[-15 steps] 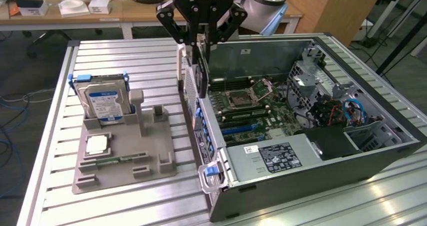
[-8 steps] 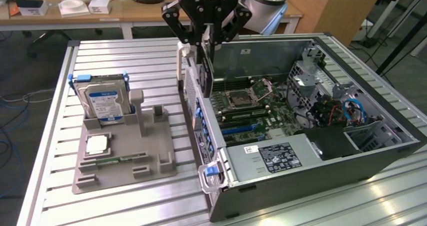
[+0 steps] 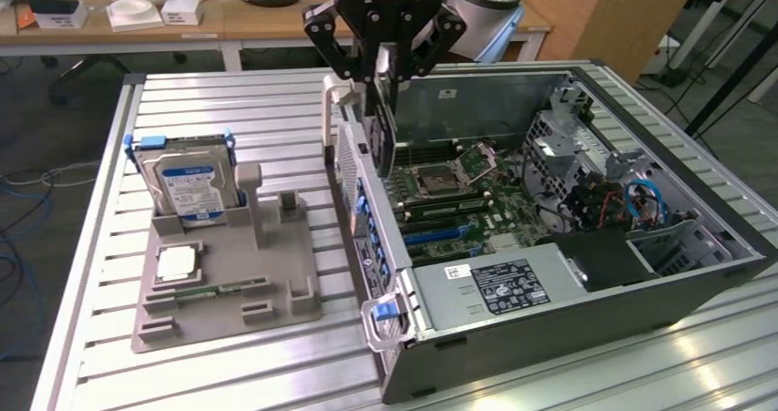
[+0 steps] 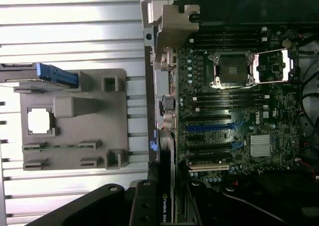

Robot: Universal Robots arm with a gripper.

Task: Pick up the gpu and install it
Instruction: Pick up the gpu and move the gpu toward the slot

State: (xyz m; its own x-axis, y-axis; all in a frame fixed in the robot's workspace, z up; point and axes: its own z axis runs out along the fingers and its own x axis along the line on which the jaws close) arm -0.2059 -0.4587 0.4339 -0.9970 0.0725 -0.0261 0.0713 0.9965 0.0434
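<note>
You have the slatted table (image 3: 243, 101) carrying an open computer case (image 3: 547, 347) along its edge at the exterior view's right, with the motherboard (image 3: 486, 197) exposed and a grey holder (image 3: 213, 315) beside it. The gpu (image 3: 383, 128) hangs edge-down over the case's rear wall, and the gripper (image 3: 384, 69) has its jaws clamped on the card's upper part. Judge it light and stiff but fragile: hold bare board edge, never components or contacts.

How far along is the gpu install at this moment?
Done: the gpu is off the tray, gripped on edge in the claw. In hand: it hangs over the open case, near its rear wall. Left: seating it; the blue slot is bare.
</note>
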